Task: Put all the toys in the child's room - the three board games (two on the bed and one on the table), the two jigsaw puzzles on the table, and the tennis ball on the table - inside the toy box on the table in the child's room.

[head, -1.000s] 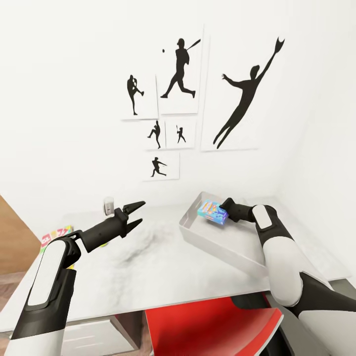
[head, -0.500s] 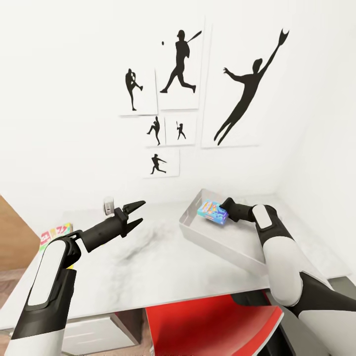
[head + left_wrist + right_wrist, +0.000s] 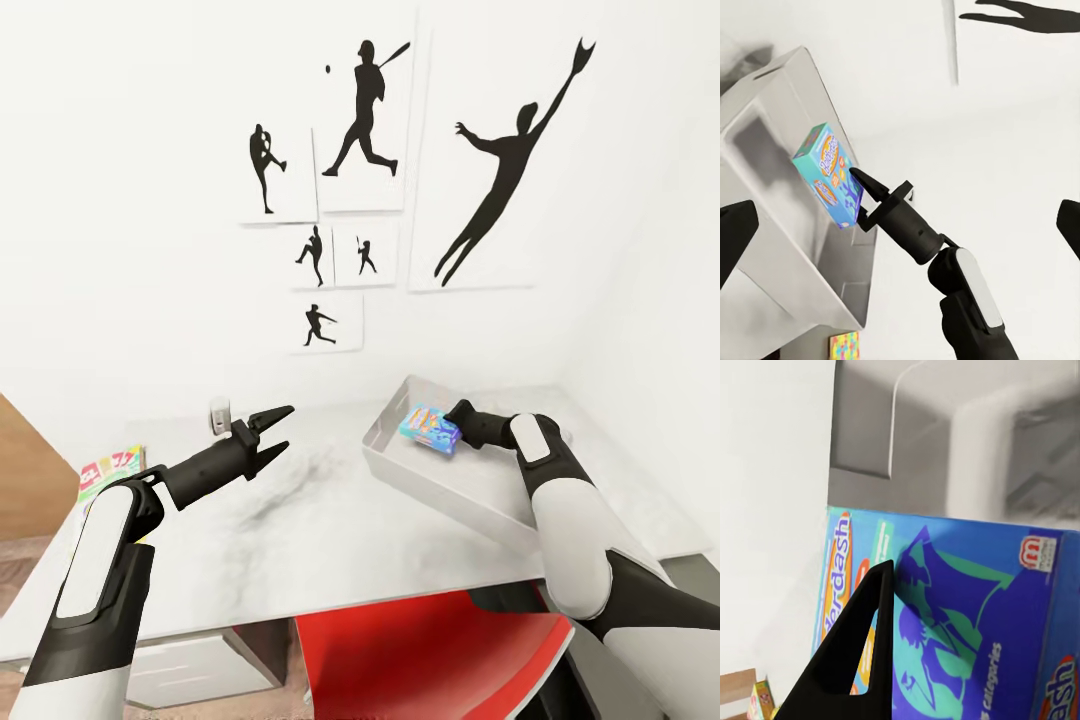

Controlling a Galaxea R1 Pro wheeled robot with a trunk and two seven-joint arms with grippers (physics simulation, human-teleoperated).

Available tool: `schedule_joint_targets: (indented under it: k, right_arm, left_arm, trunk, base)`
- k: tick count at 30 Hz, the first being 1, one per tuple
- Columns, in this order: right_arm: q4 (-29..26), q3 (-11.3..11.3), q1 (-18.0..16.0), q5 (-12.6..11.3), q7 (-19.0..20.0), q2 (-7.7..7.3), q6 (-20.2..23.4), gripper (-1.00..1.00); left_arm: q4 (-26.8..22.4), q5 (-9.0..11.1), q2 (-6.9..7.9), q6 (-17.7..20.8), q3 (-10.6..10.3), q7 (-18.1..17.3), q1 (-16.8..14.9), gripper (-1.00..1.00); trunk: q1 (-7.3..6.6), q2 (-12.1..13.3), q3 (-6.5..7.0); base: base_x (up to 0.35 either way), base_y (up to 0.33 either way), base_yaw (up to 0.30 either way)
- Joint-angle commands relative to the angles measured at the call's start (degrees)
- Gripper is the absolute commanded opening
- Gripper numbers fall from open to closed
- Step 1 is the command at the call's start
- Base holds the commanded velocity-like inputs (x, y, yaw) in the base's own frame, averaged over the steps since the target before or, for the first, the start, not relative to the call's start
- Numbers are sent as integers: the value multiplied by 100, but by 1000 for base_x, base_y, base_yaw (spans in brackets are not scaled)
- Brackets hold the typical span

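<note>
Tabletop (image 3: 330, 540) pale grey marble against white walls hung with black silhouette athlete pictures (image 3: 365, 110). Right claw (image 3: 452, 428) clamps blue board game (image 3: 428, 428) above grey toy box (image 3: 400, 465); left claw (image 3: 272, 432) spread, empty.

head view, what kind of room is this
Probably a child's bedroom or playroom: black athlete silhouette pictures hang on the white wall, a grey toy box sits on the table, and the right gripper holds a colourful game box over it.

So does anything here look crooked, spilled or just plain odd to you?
Nothing is spilled or broken. The one off-level thing is the blue game box, held tilted by the right gripper above the grey toy box, not yet lying flat inside.
</note>
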Motion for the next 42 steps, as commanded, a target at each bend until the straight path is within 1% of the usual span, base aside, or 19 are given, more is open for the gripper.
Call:
schedule_joint_targets:
  k: [1, 21, 30, 42]
  right_arm:
    - [-5, -52, -8, 27, 51, 8, 35, -100]
    - [-7, -52, -8, 27, 51, 8, 35, -100]
    - [-18, -52, -8, 27, 58, 17, 35, -100]
    - [-38, -22, -15, 42, 56, 169, 28, -100]
  left_arm:
    - [-4, 61, -3, 26, 10, 59, -6, 100]
    - [-4, 53, -3, 26, 2, 66, -6, 100]
    - [-4, 52, -17, 26, -5, 67, -6, 100]
    - [-4, 51, -31, 26, -7, 67, -6, 100]
  trunk:
    - [3, -12, -21]
    - [3, -12, -199]
    - [3, -12, -230]
    - [3, -12, -238]
  base:
    - [0, 0, 0]
    - [0, 0, 0]
    - [0, 0, 0]
    - [0, 0, 0]
